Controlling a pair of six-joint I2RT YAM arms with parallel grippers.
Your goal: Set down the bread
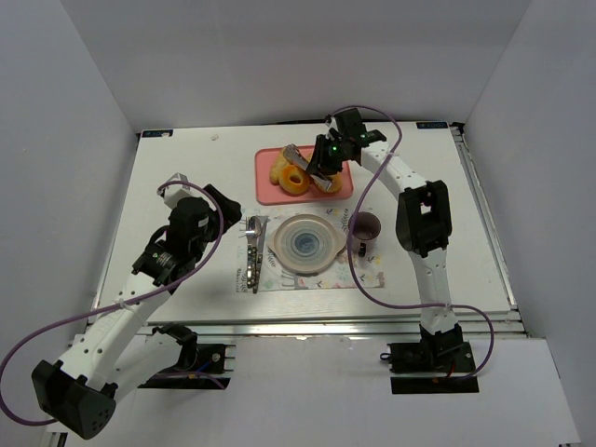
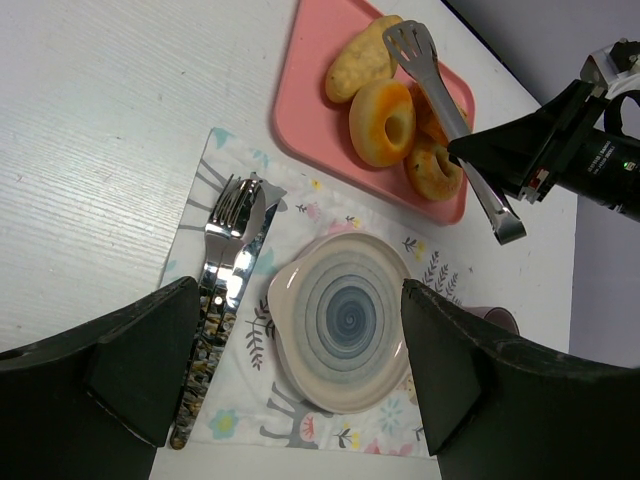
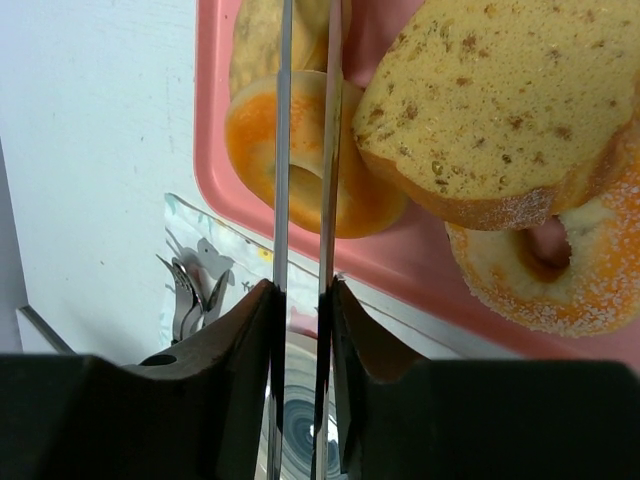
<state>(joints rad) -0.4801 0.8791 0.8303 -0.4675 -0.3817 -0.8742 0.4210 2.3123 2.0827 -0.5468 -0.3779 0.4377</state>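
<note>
Status: right fingers (image 3: 235, 340) clamp the tongs (image 2: 452, 112), arms squeezed near-parallel, above the pink tray (image 2: 305, 110); bread (image 2: 360, 60) lies at the tray's 9 o'clock end in top view, beside a donut (image 2: 365, 140), tong tips just beside it; left fingers (image 2: 130, 360) wide open, empty, over the table beside the placemat (image 2: 300, 215).

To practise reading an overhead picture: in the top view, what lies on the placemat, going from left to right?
Cutlery → plate → cup

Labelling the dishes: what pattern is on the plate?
Concentric blue-grey rings on a pale plate, clearest in the left wrist view.
</note>
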